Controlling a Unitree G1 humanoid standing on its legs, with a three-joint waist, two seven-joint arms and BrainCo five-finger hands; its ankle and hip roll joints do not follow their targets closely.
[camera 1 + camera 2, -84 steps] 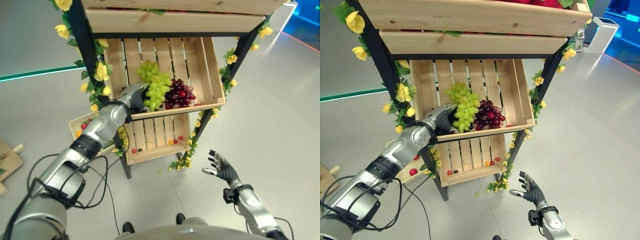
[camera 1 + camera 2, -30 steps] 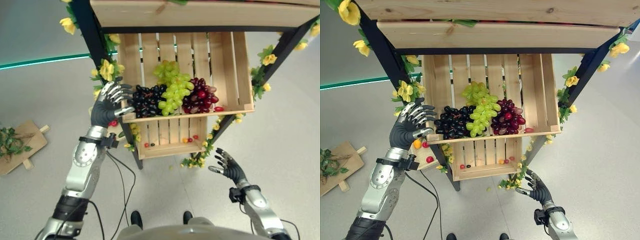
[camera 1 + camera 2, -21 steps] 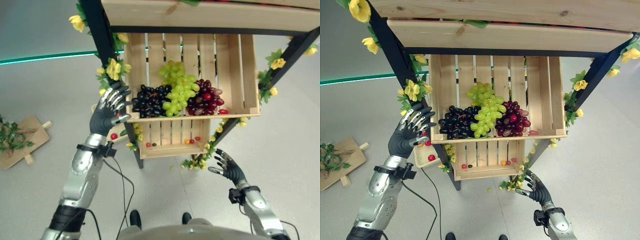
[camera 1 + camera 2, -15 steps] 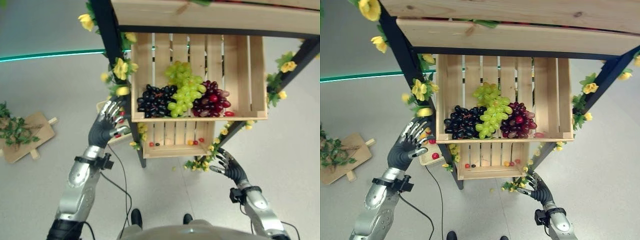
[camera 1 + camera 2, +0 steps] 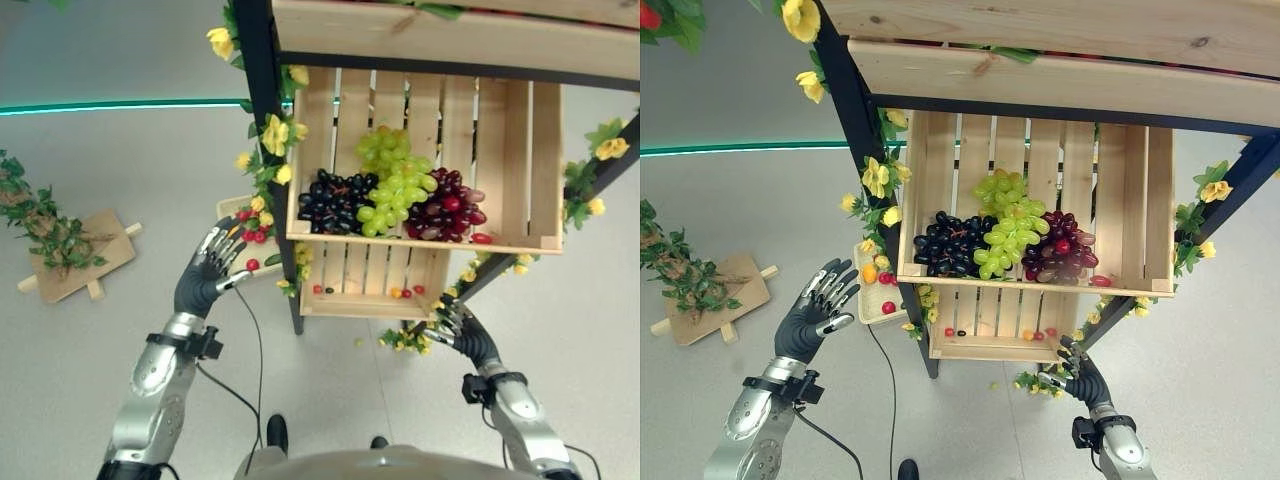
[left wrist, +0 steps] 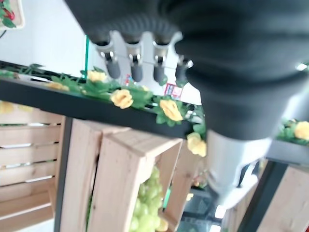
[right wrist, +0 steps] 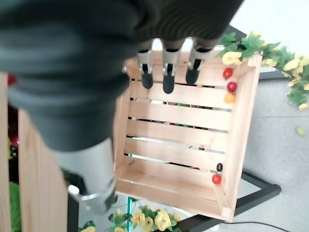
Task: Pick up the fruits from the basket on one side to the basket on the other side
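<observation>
Grapes, dark (image 5: 330,200), green (image 5: 392,180) and red (image 5: 447,206), lie bunched in the middle crate (image 5: 515,160), about level with and to the right of the left hand (image 5: 207,276), whose fingers (image 5: 827,281) are spread and hold nothing. Far below those fingertips a low tray (image 5: 872,303) holds small red and orange fruits. My judgement: drop the left hand over one small fruit, close round it gently, and lift clear of the rim. The right hand (image 5: 1081,376) hangs with straight fingers near the bottom crate (image 7: 178,145). No writing is readable.
</observation>
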